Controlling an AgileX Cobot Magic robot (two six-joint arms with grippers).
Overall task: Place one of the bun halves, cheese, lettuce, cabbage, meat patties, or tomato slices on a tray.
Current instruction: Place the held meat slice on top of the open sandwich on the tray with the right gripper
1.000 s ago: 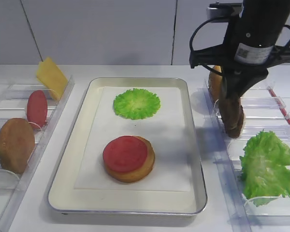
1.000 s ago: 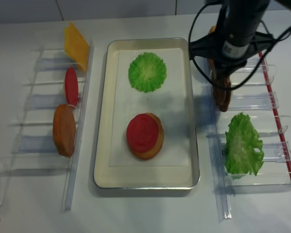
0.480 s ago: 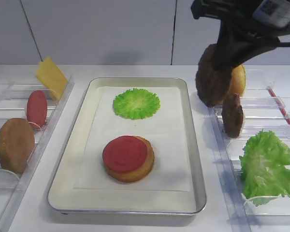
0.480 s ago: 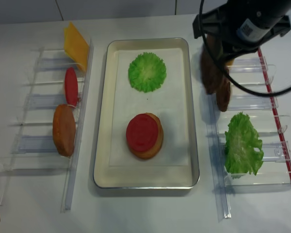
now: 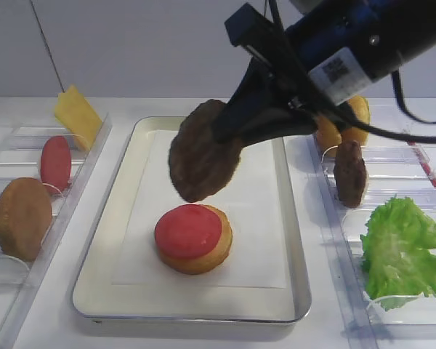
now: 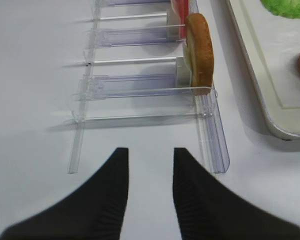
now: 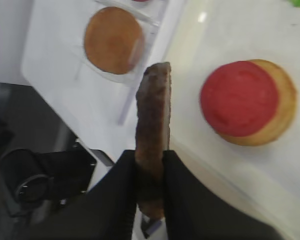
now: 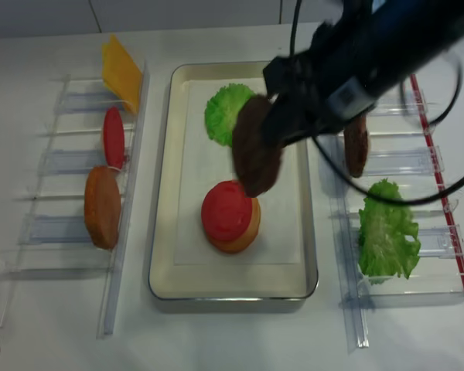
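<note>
My right gripper is shut on a dark-brown meat patty, held on edge in the air over the middle of the tray. Seen from the right wrist, the patty stands upright between my fingers. Below and in front of it, a tomato slice lies on a bun half on the tray's paper. A round green cabbage leaf lies at the tray's far end. My left gripper hangs open over bare table, holding nothing.
The right rack holds a second patty, a bun and a lettuce leaf. The left rack holds cheese, a tomato slice and a bun half.
My right gripper lifted one patty out of the right rack and carried it left, from beside the tray to over its middle. The other patty stayed in the rack.
</note>
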